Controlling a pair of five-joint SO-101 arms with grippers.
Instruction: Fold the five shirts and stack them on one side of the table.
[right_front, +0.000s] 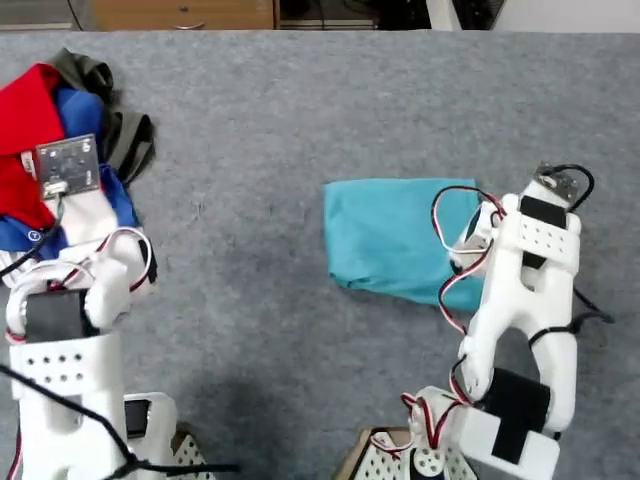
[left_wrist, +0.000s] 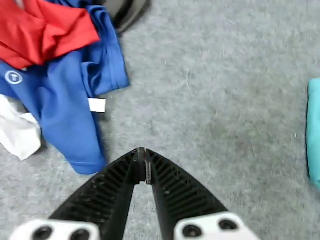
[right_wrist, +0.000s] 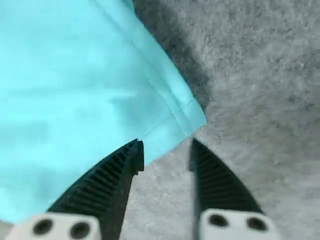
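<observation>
A folded teal shirt (right_front: 390, 235) lies right of the table's middle. My right gripper (right_wrist: 165, 152) is open low over the teal shirt's (right_wrist: 75, 90) near corner, one finger above the cloth and the other above bare table. At the far left lies a loose pile: a red shirt (right_front: 25, 120), a blue shirt (right_front: 85, 110), a white shirt (right_front: 90, 215) and a dark shirt (right_front: 120, 130). My left gripper (left_wrist: 144, 165) is shut and holds nothing. It hangs above the grey table just beside the blue shirt's (left_wrist: 65, 110) hem, with the red shirt (left_wrist: 45, 30) beyond.
The grey felt table (right_front: 240, 150) stretches bare between the pile and the teal shirt. The left arm (right_front: 60, 310) stands at the front left and the right arm (right_front: 525, 270) at the front right. Wooden furniture (right_front: 180, 12) runs along the far edge.
</observation>
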